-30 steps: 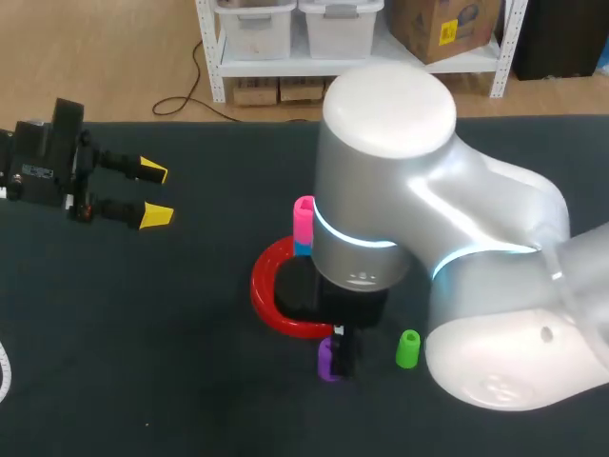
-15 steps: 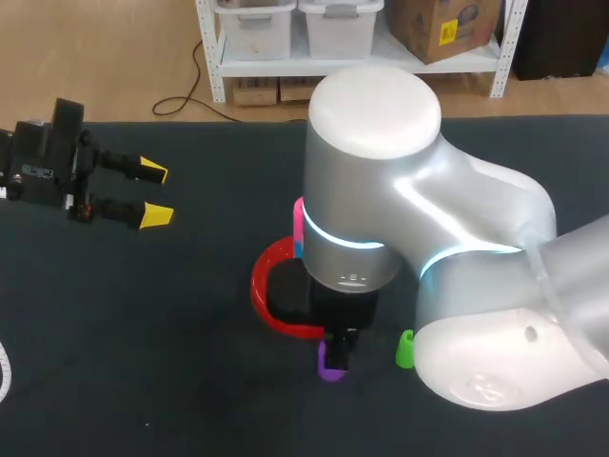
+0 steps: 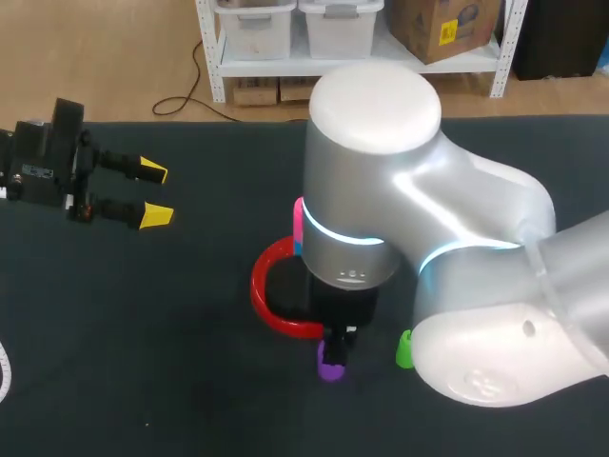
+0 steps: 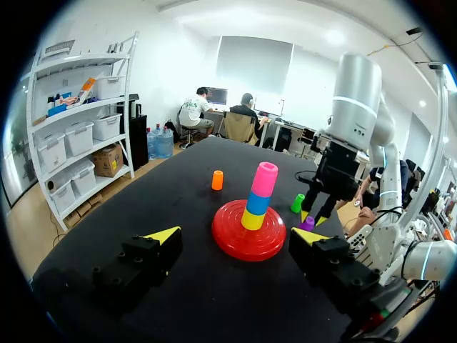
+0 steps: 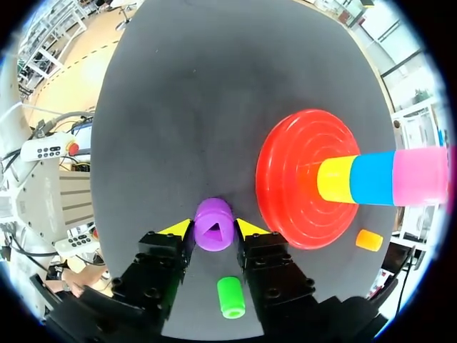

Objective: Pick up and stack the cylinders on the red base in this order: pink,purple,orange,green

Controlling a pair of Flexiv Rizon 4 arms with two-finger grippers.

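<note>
The red base carries a post with yellow, blue and pink cylinders stacked, pink outermost. The purple cylinder stands upright on the table beside the base, and my right gripper is shut on it from above, a yellow tip on either side. The green cylinder stands close to the right of that gripper. The orange cylinder sits beyond the base, hidden in the head view. My left gripper hangs open, far left.
My right arm's big white body covers the table's middle and right in the head view. The dark tabletop runs bare between the left gripper and the base.
My right gripper's fingers have closed in onto the purple cylinder while the arm shifted slightly left. The left arm has kept still.
</note>
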